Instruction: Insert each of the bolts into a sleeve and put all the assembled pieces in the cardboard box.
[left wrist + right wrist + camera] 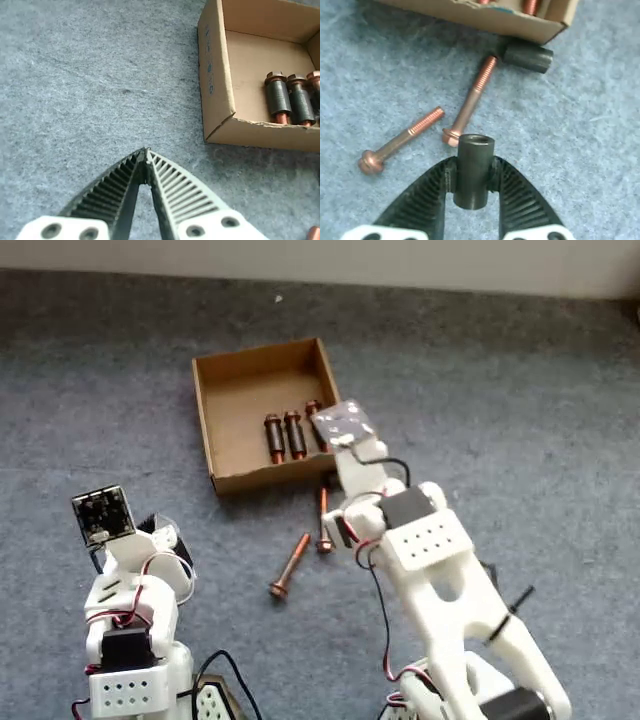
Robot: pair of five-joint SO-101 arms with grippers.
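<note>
Right wrist view: right gripper (473,164) pinches a dark sleeve (472,182) upright, bore up, mid-table. One bolt (469,102) lies just beside it, second bolt (400,142) near. Spare sleeve (527,55) lies by the cardboard box (470,17) wall. Left gripper (146,152) closed, empty, beside the box. Best: hold the sleeve steady, align threads with bore before pushing

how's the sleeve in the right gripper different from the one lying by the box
The held sleeve is clamped in the right gripper's jaws; the loose sleeve lies on the carpet beside the box. The loose sleeve has a bolt's threaded tip at its end; the held sleeve's open end has none. Both are dark tubes.
</note>
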